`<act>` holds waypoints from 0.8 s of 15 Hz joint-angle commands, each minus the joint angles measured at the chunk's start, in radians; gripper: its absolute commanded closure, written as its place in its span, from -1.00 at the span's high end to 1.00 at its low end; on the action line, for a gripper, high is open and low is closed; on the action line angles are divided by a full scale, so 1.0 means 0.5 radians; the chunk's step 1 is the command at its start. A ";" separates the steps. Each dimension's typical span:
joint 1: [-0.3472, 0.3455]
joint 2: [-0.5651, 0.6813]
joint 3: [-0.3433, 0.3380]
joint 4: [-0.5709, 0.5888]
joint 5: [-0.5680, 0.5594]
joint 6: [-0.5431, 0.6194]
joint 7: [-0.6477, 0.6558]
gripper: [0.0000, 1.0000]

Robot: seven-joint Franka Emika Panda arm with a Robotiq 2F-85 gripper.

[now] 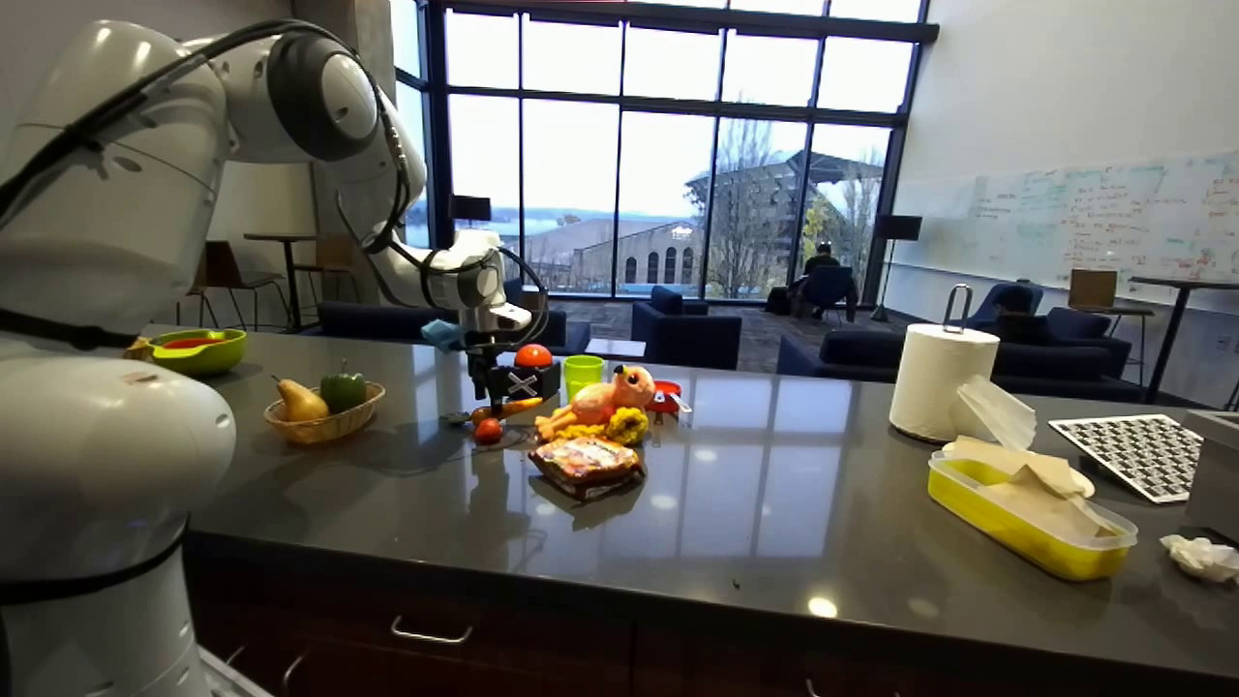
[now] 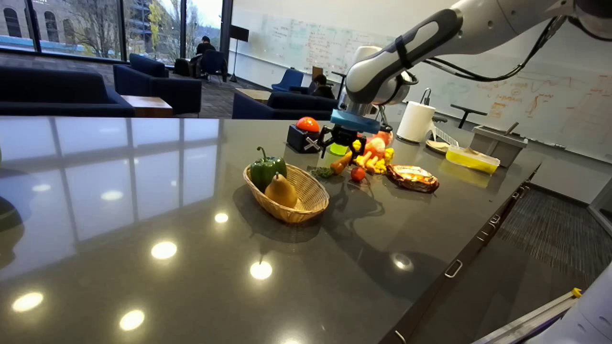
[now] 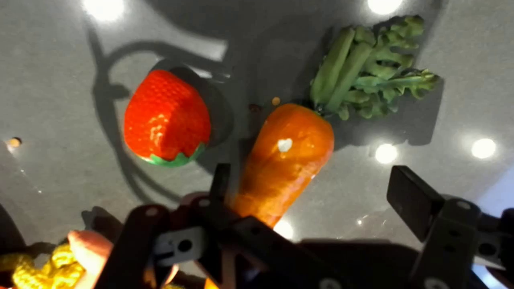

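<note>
Tall windows (image 1: 571,145) mirrored in a glossy gray counter (image 1: 755,523), and the claw (image 3: 315,188) is spread wide, one jaw overlapping the orange carrot (image 3: 289,156) in the wrist view; touching or not, can't tell! Carrot's lying on the counter, strawberry (image 3: 166,116) just beside it. Near them a wrapped package (image 1: 586,463), and the counter runs on to its drawer-side edge (image 1: 619,600). In the wicker basket (image 2: 313,210), green pepper (image 2: 267,173) and pear (image 2: 282,192)! Farther along, a yellow tub (image 1: 1026,542) with brown paper (image 1: 1050,492) inside!

Strawberry (image 3: 166,116) beside carrot (image 3: 289,156), both on counter (image 2: 215,296) — pear (image 2: 282,192) in basket (image 2: 311,193)
</note>
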 commanded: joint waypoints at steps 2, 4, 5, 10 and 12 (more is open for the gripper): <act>0.014 0.038 -0.026 0.061 -0.035 -0.041 0.058 1.00; 0.016 0.045 -0.032 0.069 -0.039 -0.042 0.060 1.00; 0.016 0.044 -0.033 0.071 -0.040 -0.044 0.060 1.00; 0.021 0.031 -0.049 0.071 -0.053 -0.040 0.077 1.00; 0.031 0.035 -0.058 0.082 -0.073 -0.050 0.101 1.00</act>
